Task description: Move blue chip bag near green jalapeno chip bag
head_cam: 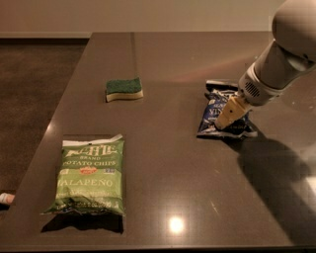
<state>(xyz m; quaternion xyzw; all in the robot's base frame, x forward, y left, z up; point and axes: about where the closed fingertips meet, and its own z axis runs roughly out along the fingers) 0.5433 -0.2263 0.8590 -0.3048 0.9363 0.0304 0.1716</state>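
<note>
Here's the gripper (pixel 230 115), cream-coloured and wedge-shaped, down on the right side of the table (pixel 173 163). Its tip is pressed against the blue bag (pixel 212 111). It's about half open and closing, but whether it has any hold on the bag, I cannot tell. Above it the arm (pixel 284 54) is smooth, rounded and pale grey, and it throws a broad shadow across the tabletop to the right.

The blue bag is dark, crinkled foil with white lettering. It lies flat and puckers around the tip. The green bag (pixel 91 175) lies flat near the front left edge, well apart from the blue one. It's a glossy rectangle with white print and a small red emblem, and its sealed ends are crimped. Further back on the left sits a sponge (pixel 124 89), a soft block with a rough green top and a pale yellow base.

The table is dark brown and polished, and a bright spot of light shines on it near the front. To the left there's dark brown floor (pixel 34 99), and at the back a pale wall (pixel 148 15).
</note>
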